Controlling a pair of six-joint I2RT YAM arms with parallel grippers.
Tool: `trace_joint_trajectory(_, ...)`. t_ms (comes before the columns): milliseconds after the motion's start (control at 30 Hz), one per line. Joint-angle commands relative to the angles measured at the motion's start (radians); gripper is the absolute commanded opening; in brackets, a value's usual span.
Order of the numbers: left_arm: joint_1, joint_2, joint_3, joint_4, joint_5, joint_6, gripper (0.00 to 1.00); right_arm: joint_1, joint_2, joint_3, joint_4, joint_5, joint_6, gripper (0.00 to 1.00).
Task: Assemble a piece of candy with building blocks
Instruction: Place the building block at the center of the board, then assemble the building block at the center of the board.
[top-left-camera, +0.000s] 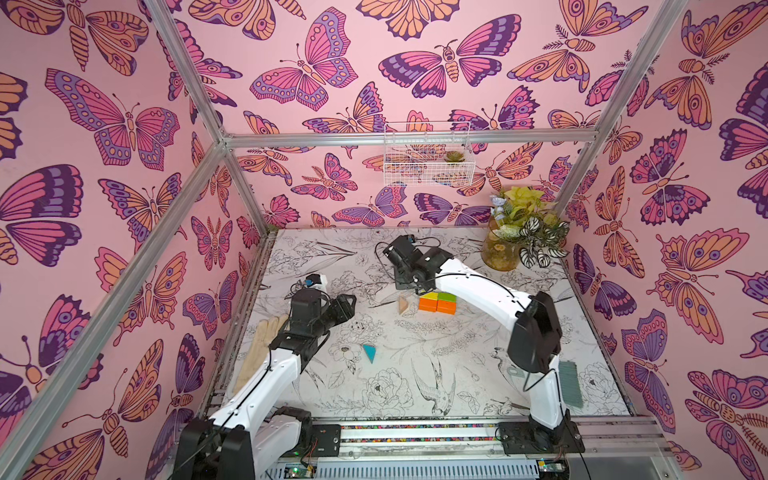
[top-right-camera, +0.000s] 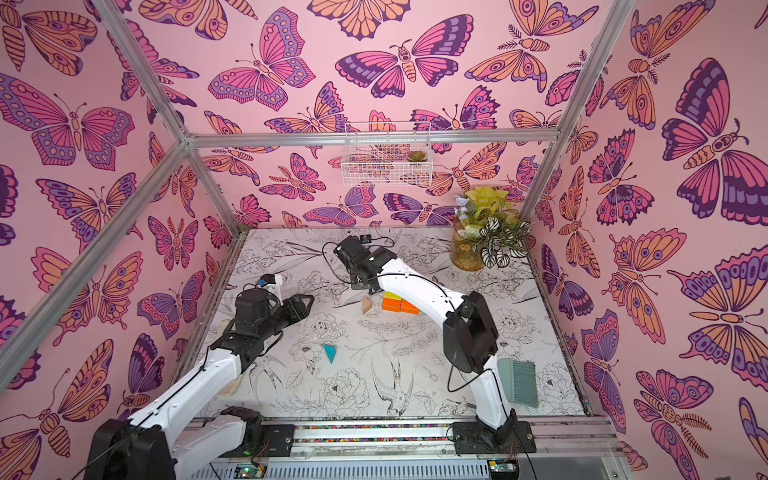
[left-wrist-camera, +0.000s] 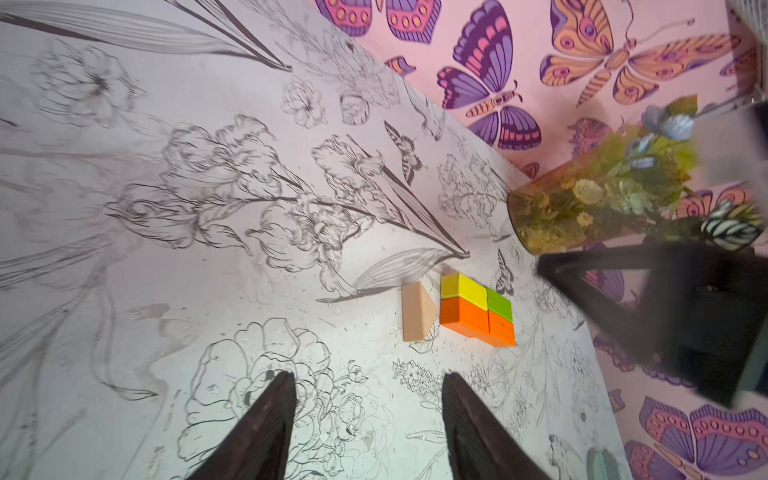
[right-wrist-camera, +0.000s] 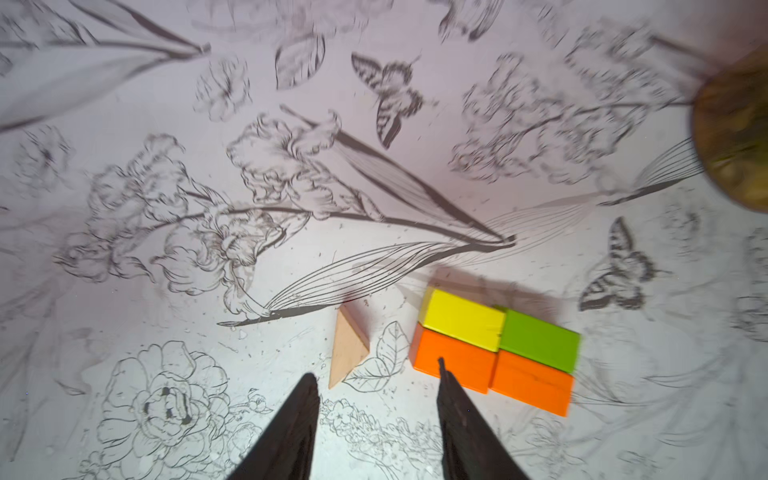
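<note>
In a top view the teal triangle (top-left-camera: 369, 353) lies lower centre, well apart from the brick rectangle (top-left-camera: 437, 302). We should carry it to the rectangle's right end, which the right arm (top-left-camera: 478, 286) overhangs. Left wrist: our left gripper (left-wrist-camera: 365, 376) gapes empty. Right wrist: our right gripper (right-wrist-camera: 376, 368) gapes empty near the tan triangle (right-wrist-camera: 348, 349), which sits just beside the rectangle.

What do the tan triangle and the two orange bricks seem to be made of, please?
Tan triangle: likely bare wood with a matte finish; its tone is pale and natural, with no paint showing.
Orange bricks: probably painted wood, though plastic is possible; the smooth, opaque, even colour hides any grain.
</note>
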Motion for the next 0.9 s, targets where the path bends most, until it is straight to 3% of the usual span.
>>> trace_joint_trajectory(0, -0.101, 0.062, 0.075, -0.043, -0.033, 0.090, 0.60, -0.012, -0.106, -0.078, 0.005, 0.140, -0.053, 0.51)
trace_joint_trajectory(300, -0.375, 0.315, 0.325, -0.313, -0.274, 0.281, 0.61, -0.230, -0.511, -0.493, 0.176, 0.112, -0.101, 0.52)
trace_joint_trajectory(567, -0.404, 0.536, 0.503, -0.436, -0.243, 0.221, 0.60, -0.393, -0.687, -0.678, 0.180, 0.084, -0.124, 0.52)
trace_joint_trajectory(867, -0.410, 0.685, 0.640, -0.443, -0.187, 0.144, 0.61, -0.406, -0.695, -0.757, 0.210, 0.027, -0.117, 0.52)
